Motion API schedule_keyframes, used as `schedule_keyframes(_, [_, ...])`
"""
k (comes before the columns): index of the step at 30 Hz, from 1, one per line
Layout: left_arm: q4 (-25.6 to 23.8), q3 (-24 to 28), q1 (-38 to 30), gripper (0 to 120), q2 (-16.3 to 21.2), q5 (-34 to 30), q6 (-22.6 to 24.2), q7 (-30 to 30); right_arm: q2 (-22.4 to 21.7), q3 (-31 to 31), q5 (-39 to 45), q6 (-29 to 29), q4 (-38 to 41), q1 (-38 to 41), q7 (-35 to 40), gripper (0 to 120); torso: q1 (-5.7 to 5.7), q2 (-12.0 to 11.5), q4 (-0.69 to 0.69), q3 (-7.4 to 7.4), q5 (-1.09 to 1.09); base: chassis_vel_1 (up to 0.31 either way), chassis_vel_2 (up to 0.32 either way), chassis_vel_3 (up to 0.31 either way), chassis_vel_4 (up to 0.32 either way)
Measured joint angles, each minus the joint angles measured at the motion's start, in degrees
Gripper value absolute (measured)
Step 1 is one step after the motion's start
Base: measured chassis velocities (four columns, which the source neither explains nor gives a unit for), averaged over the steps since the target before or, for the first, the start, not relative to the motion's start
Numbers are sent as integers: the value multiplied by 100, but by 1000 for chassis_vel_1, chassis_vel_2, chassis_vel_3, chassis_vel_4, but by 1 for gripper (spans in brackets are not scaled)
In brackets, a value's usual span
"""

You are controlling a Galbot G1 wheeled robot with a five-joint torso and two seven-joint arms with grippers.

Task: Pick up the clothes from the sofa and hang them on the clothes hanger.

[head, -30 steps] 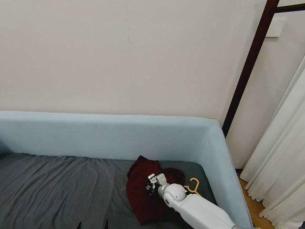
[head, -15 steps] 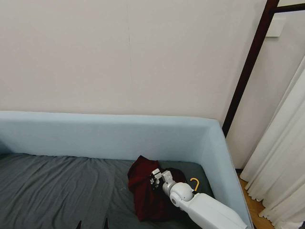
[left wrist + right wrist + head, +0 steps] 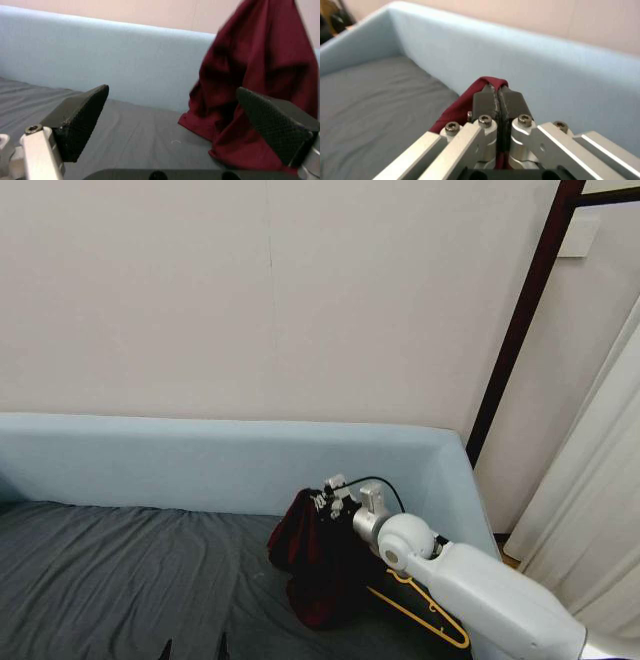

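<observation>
Dark red garment [image 3: 318,565] hangs below the right tool [image 3: 497,95], which pinches its top fold; its hem trails on the sofa [image 3: 200,465]. This looks like the pick-up step. Next it needs raising clear of the yellow hanger [image 3: 430,617] beneath. The left tool [image 3: 172,93] gapes empty.

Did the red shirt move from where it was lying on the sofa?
Yes. The red shirt has gone up: the right gripper, shut on it, lifted its top against the blue sofa back. The left gripper is open.
</observation>
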Motion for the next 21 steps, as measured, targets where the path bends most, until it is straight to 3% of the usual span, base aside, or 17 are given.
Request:
schedule_keyframes(11, [-6,-7,-56,100,-4,-103,-5,-51,140,-226,897,37,195,1625,-186,0,0,0,0,0,-1,0,0,0,0])
schedule_keyframes(21, [-60,-17,1,100,-66,-117,-18,-94,308,-81,1589,431,304,2313,-732,0,0,0,2,-1,-2,0,0,0,0])
